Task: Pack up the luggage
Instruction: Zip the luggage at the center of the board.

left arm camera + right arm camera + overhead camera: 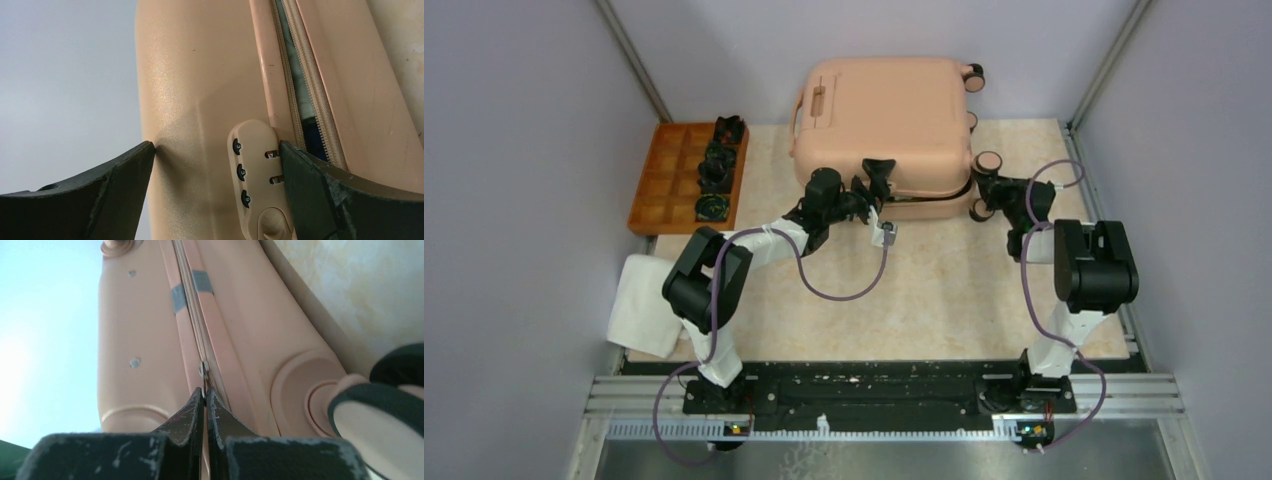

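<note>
At the far side of the worktop (pixel 944 290) the luggage (pixel 884 110) lies flat, its zip seam gaping along the near edge. The left claw (pixel 216 150) stands wide apart beside the combination lock (pixel 250 180) — the right claw (pixel 205 395) is pressed together, tips at the zip pull (pixel 203 370).

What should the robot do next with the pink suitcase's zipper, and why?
Probably the right gripper should slide the zipper pull along the seam toward the lock. Its fingers are shut on the pull and the suitcase lid is down, but the seam gapes open beside the lock.
</note>
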### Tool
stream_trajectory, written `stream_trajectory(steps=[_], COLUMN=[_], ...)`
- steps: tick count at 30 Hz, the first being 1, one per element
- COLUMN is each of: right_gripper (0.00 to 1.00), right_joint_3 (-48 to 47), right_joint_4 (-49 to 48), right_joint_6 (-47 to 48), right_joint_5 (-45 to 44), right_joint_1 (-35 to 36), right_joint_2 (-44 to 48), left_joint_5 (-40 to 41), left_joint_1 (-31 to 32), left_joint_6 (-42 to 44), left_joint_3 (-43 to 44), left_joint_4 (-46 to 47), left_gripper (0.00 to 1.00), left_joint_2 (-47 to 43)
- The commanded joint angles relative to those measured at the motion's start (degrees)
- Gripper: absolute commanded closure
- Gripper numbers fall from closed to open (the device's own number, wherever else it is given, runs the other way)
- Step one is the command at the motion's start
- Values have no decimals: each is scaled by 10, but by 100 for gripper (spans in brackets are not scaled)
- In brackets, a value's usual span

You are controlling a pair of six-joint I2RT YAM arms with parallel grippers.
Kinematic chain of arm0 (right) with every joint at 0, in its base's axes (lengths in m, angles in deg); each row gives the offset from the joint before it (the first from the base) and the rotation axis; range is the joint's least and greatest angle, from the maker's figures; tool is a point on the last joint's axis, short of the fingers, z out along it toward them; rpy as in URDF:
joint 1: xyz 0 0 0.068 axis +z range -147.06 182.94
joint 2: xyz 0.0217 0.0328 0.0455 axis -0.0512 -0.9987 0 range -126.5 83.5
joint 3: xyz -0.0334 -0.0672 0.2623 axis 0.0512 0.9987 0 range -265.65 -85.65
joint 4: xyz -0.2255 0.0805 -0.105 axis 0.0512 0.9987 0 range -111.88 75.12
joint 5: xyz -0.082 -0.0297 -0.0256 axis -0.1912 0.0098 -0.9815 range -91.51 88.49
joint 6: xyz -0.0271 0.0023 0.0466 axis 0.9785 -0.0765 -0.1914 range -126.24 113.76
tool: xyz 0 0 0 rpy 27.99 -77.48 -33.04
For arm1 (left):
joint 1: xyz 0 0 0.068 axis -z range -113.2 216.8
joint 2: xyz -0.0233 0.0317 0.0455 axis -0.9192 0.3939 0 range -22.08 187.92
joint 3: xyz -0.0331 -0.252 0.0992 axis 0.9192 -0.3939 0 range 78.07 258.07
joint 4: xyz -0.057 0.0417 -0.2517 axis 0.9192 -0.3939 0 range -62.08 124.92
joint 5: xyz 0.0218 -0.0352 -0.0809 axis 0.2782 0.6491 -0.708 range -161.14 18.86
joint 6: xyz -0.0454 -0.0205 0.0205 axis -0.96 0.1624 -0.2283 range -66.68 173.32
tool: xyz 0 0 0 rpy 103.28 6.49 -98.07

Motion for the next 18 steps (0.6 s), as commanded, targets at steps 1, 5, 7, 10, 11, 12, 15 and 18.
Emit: stream_trajectory(steps=[1,5,7,10,11,12,15,18], right_gripper=[100,100,100,100,100,100,100,62], right_joint_3=[52,80,100,126,132,137,107,23], right_joint_4=[-79,-101,-105,-99,-94,-84,-18,195], right_joint_6=[19,15,20,32,38,46,115,317], right_joint_5=[18,26,26,30,29,28,63,64], right_joint_1=[12,13,13,10,10,8,-9,-29], right_joint_2=[49,58,73,101,110,118,130,178], left_joint_5=[102,104,104,105,106,106,110,118], left_joint_1=[-41,-41,-41,-41,-41,-41,-41,-42], left_joint_6=[68,67,66,65,66,66,62,49], left_joint_3=[74,87,91,96,96,97,98,104], left_joint_4=[241,239,237,236,236,236,237,235], left_gripper=[2,2,2,2,2,2,1,1], left_joint_2=[-12,-7,-6,-5,-5,-6,-7,-12])
